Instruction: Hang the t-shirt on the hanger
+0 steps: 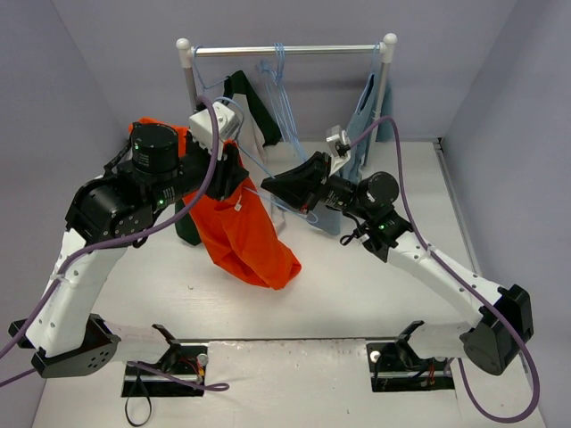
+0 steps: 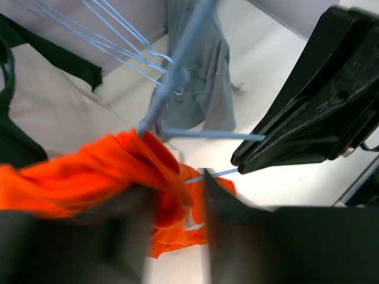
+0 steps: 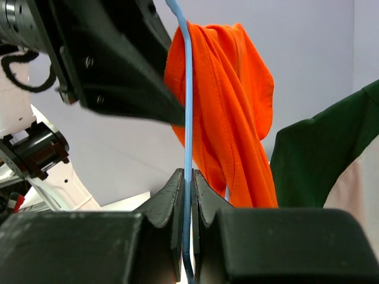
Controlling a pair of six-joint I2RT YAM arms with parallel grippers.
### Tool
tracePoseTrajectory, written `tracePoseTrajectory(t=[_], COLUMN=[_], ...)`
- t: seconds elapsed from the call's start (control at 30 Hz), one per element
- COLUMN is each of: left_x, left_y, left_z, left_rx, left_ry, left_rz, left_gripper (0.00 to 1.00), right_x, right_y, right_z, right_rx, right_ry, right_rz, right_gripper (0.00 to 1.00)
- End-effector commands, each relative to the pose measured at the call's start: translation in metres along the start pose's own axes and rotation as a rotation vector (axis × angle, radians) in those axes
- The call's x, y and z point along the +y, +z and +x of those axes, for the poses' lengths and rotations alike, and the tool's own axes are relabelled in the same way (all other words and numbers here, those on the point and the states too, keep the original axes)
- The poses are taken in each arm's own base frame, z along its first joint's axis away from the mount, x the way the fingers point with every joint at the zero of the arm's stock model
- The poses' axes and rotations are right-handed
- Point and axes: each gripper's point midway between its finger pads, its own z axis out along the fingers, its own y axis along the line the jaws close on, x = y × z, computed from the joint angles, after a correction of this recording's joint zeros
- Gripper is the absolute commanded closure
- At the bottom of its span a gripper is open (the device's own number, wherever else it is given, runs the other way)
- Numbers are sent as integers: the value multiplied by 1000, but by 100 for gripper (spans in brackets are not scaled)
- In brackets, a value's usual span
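The orange-red t-shirt (image 1: 241,236) hangs in a bunch above the table, draped over one arm of a pale-blue hanger (image 3: 188,89). My right gripper (image 3: 189,177) is shut on the hanger's thin wire and holds it out toward the left. In the left wrist view the hanger (image 2: 177,71) runs into the folds of the t-shirt (image 2: 89,171). My left gripper (image 2: 176,177) sits at the top of the shirt, blurred. Its jaws stand apart, with orange fabric loose in the gap. The black right gripper (image 2: 249,157) shows at the right there.
A clothes rack (image 1: 285,51) stands at the back with spare blue hangers (image 1: 281,89), a dark green-and-white garment (image 1: 254,111) and a grey-blue garment (image 1: 366,107). Both arms cross the middle of the table. Walls close in on both sides.
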Motion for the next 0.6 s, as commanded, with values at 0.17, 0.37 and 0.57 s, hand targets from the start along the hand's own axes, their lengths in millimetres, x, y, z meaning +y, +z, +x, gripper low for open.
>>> tracePoseTrajectory(t=[0.17, 0.37, 0.57], left_x=[16, 30, 47], left_y=[-29, -50, -70], left_z=[-28, -34, -36], left_rx=[-124, -155, -156], left_ry=[70, 128, 274], left_rz=[-88, -161, -233], left_gripper=[41, 38, 37], right_x=[30, 27, 23], right_y=[4, 2, -3], right_z=[-79, -78, -66], right_rx=[-240, -237, -204], right_ry=[-164, -169, -159], right_rz=[-129, -137, -136], right_gripper=[100, 100, 100])
